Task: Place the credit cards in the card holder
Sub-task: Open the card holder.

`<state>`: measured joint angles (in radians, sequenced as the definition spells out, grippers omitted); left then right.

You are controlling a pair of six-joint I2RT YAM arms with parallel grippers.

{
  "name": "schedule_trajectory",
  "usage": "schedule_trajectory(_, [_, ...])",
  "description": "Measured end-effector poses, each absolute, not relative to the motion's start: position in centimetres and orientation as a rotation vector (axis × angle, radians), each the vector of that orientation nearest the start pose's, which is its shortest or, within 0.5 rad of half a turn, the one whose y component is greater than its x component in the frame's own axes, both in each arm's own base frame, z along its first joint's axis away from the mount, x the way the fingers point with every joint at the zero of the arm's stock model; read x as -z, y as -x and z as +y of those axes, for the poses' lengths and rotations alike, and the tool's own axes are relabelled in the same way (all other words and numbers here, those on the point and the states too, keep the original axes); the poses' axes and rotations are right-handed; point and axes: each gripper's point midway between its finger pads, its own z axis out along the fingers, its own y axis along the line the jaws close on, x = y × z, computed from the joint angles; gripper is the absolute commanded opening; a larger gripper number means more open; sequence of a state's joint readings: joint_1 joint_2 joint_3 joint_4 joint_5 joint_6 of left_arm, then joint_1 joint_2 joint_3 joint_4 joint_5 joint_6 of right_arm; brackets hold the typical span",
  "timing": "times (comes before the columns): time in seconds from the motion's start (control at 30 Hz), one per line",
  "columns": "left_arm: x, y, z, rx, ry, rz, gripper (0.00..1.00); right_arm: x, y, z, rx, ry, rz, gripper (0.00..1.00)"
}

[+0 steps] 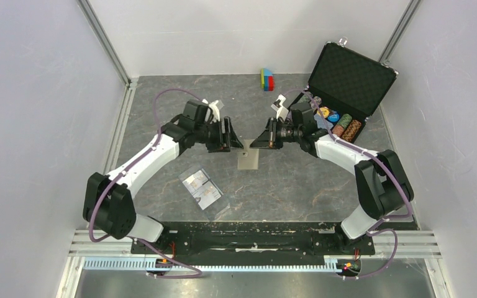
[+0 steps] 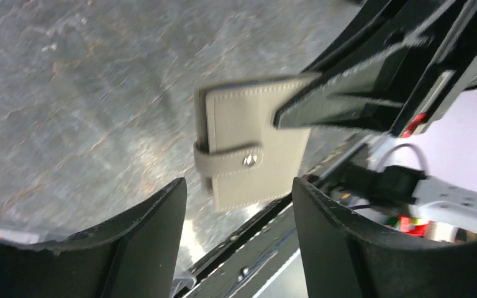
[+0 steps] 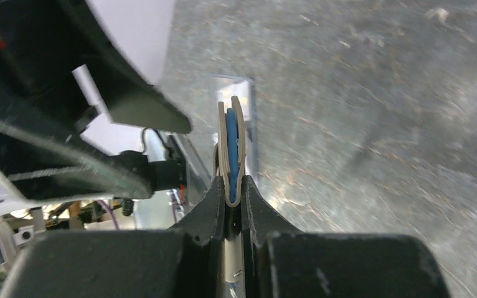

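My right gripper (image 3: 231, 191) is pinched shut on one edge of the card holder (image 3: 230, 139) — light, soft, snapped closed, liable to flop. My left gripper (image 2: 237, 183) stands open around it. The credit cards (image 1: 200, 187) — thin, slick — lie nearer me, left of the holder.

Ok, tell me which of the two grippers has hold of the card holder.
The right gripper: its jaws are shut on an edge of the card holder. The left gripper stands open, its fingers apart and clear of it.
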<state>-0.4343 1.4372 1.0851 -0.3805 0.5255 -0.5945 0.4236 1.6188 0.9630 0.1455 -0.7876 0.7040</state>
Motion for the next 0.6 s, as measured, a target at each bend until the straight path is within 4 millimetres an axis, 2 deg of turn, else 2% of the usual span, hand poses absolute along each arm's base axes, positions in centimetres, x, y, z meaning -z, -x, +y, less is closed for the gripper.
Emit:
schedule_trajectory(0.13, [-16.2,-27.0,-25.3,0.88,-0.182,2.559,0.74,-14.0,-30.5,28.7,-1.37,0.198,2.359,0.0])
schedule_trajectory(0.23, [-15.5,-25.6,-25.3,0.776,-0.229,2.606,0.75,-13.0,-30.2,28.1,-1.319,0.187,2.411,0.0])
schedule_trajectory(0.4, [-15.0,-24.7,-25.9,0.696,-0.28,2.638,0.76,-12.1,-29.7,27.6,-1.279,0.182,2.465,0.0])
schedule_trajectory(0.6, [-13.5,-24.3,-28.0,0.664,-0.352,2.676,0.76,-11.5,-29.2,27.2,-1.258,0.177,2.501,0.0])
